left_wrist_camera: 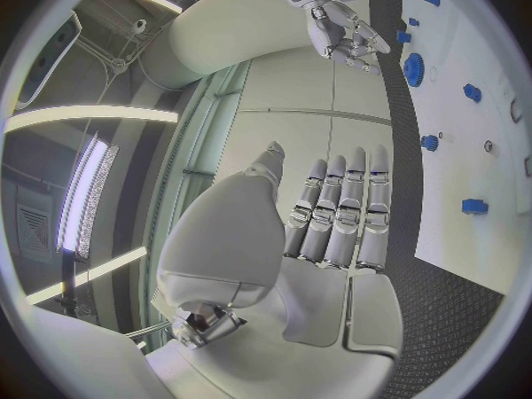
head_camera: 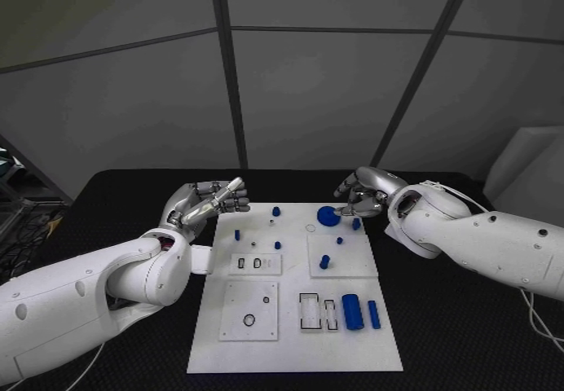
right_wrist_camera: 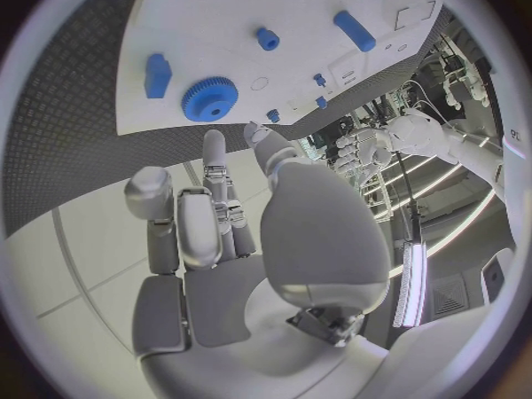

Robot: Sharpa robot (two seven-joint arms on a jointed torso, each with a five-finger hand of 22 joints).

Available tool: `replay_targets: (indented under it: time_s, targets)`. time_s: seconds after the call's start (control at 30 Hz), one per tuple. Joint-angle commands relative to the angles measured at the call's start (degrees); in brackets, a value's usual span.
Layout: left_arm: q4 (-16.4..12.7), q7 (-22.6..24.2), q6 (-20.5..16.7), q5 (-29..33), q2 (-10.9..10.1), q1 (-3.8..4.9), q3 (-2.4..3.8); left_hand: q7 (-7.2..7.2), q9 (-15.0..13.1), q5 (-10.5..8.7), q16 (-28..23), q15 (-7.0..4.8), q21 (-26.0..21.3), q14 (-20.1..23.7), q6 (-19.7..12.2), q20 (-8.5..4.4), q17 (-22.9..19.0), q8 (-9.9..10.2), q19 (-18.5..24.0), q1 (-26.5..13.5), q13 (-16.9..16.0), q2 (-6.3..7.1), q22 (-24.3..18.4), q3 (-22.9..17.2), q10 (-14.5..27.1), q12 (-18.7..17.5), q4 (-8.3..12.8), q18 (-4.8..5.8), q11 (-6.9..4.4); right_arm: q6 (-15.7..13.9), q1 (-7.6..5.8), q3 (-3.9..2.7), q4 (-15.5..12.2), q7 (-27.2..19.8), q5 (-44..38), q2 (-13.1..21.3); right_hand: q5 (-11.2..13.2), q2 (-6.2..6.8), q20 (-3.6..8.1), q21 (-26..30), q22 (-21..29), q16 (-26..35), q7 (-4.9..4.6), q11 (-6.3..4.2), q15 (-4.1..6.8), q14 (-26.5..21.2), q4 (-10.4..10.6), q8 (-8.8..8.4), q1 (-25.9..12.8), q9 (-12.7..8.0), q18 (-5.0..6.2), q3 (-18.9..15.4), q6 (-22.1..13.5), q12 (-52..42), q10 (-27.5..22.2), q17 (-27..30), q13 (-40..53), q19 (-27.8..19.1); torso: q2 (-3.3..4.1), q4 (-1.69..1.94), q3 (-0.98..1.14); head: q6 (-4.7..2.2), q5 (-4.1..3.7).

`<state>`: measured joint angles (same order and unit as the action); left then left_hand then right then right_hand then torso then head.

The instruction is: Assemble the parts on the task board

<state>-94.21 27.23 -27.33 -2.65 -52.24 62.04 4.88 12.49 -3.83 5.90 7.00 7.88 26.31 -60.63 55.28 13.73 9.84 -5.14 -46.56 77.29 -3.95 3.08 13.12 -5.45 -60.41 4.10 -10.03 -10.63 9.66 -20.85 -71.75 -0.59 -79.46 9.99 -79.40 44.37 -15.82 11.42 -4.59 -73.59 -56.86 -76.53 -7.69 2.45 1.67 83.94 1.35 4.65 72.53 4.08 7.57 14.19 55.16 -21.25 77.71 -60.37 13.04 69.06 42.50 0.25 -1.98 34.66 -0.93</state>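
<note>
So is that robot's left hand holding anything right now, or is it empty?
Empty. The left hand hovers beside the white task board, and the left wrist view shows its fingers straight, side by side, with nothing between them.

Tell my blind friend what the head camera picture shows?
A white task board lies on a black table, dotted with small blue parts. The left hand and right hand hover empty at its far corners.

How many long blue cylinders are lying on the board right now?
2. A thick cylinder and a thinner cylinder lie side by side on the task board, on its near right part. Smaller blue parts stand farther back; none looks hidden.
</note>
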Motion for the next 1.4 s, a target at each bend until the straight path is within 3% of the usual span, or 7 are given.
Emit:
replay_targets:
  time_s: [0.03, 0.07, 0.1, 0.3, 0.63, 1.07, 1.4]
  targets:
    - [0.2, 0.1, 1.0, -0.4, 0.2, 0.1, 0.05, 0.41, 0.1, -0.25, -0.2, -0.17, 0.0, 0.4, 0.1, -0.03, 0.1, 0.2, 0.3, -0.5, 0.1, -0.22, 0.0, 0.2, 0.0, -0.2, 0.2, 0.51, 0.34, 3.8, -0.11, -0.07, -0.1, 2.2, 5.4, 0.3, -0.4, -1.06, 0.02, -0.7, -1.4, -2.1, -0.21, -0.22, -0.17, 2.0, 2.0, 0.55, 2.8, 0.0, -1.17, -4.7, -1.5, -7.0, -1.6, -3.5, 6.6, 1.1, -0.03, -0.17, 0.08, -0.11, -0.33]
    - [0.3, 0.1, 1.0, -0.4, 0.3, 0.1, 0.05, 0.41, 0.1, -0.25, -0.2, -0.17, 0.0, 0.4, 0.1, -0.03, 0.1, 0.2, 0.3, -0.5, 0.1, -0.22, 0.0, 0.2, 0.0, -0.2, 0.2, 0.51, 0.34, 4.6, -0.11, -0.08, 0.3, 2.4, 5.6, 0.2, -0.4, -1.36, 0.0, -0.9, -1.7, -2.8, -0.23, -0.1, -0.29, 2.1, 2.9, 0.78, 3.7, 0.0, -1.21, -6.3, -1.9, -9.8, -2.7, -4.7, 9.3, 1.4, -0.01, -0.21, 0.14, -0.15, -0.33]
    - [0.4, 0.1, 1.0, -0.4, 0.4, 0.1, 0.04, 0.41, 0.1, -0.25, -0.2, -0.17, 0.0, 0.4, 0.1, -0.03, 0.1, 0.2, 0.3, -0.5, 0.1, -0.22, 0.0, 0.2, 0.0, -0.2, 0.2, 0.51, 0.34, 5.5, -0.11, -0.09, 1.1, 2.6, 5.8, -0.2, -0.7, -1.63, -0.62, -1.2, -2.3, -3.9, -0.83, -0.2, -0.25, 2.2, 5.6, 1.74, 6.1, 0.0, -1.61, -9.0, -2.6, -16.6, -7.6, -6.4, 16.6, 1.7, 0.06, -0.14, 0.17, -0.23, -0.42]
    - [0.7, 0.1, 1.1, -0.4, 0.8, 0.09, 0.04, 0.41, 0.1, -0.25, -0.2, -0.17, 0.0, 0.4, 0.1, -0.03, 0.1, 0.2, 0.3, -0.5, 0.1, -0.22, 0.0, 0.2, 0.0, -0.2, 0.2, 0.51, 0.34, 7.5, -0.1, -0.1, 4.4, 2.7, 6.1, -2.5, -0.8, -2.04, -0.74, -1.6, -3.1, -5.2, -0.9, 0.81, -0.68, 2.5, 8.7, 2.15, 7.9, -0.1, -1.52, -9.9, -4.5, -25.8, -6.6, -9.1, 26.7, 2.1, 0.12, 0.22, -0.02, -0.17, -0.69]
    - [0.9, 0.2, 1.1, -0.4, 0.9, 0.09, 0.04, 0.4, 0.1, -0.25, -0.3, -0.16, 0.0, 0.4, 0.1, -0.01, 0.1, 0.2, 0.4, -0.5, 0.1, -0.26, 0.0, 0.2, 0.0, -0.2, 0.2, 0.5, 0.34, 9.6, -0.08, -0.11, 8.3, 2.9, 5.7, -5.9, -0.7, -1.76, -1.31, -2.4, -4.4, -7.0, -1.51, 1.46, -1.28, 3.0, 13.1, 2.59, 10.3, -0.2, -1.72, -11.9, -7.1, -38.4, -3.7, -12.8, 40.7, 2.8, 0.13, 0.07, -0.11, 0.23, -0.45]
    - [1.0, 0.1, 1.1, -0.4, 0.8, 0.09, 0.04, 0.4, 0.1, -0.25, -0.3, -0.16, 0.0, 0.4, 0.1, 0.01, 0.1, 0.3, 0.5, -0.5, 0.1, -0.3, 0.0, 0.2, 0.0, -0.2, 0.3, 0.5, 0.34, 11.6, -0.06, -0.1, 9.5, 3.7, 4.2, -7.6, -0.7, -2.1, -1.48, -2.8, -5.0, -7.7, -1.56, 1.59, -1.43, 3.2, 14.3, 3.71, 11.2, -0.1, -1.82, -12.2, -6.6, -46.6, -0.7, -14.2, 49.9, 3.0, 0.1, 0.04, -0.06, 0.54, -0.44]
    - [1.0, 0.2, 1.1, -0.4, 0.8, 0.09, 0.04, 0.4, 0.1, -0.23, -0.4, -0.15, 0.0, 0.4, 0.0, 0.03, 0.1, 0.3, 0.6, -0.3, 0.1, -0.39, 0.0, 0.2, 0.0, -0.3, 0.4, 0.48, 0.35, 11.9, -0.04, -0.08, 9.9, 4.2, 3.6, -8.0, -0.6, -3.35, -1.5, -3.2, -5.7, -8.1, -1.45, 1.54, -1.42, 3.3, 13.9, 4.73, 11.8, 0.0, -1.93, -11.6, -5.3, -50.6, 0.7, -15.1, 54.5, 3.4, 0.1, 0.07, -0.04, 0.76, -0.37]
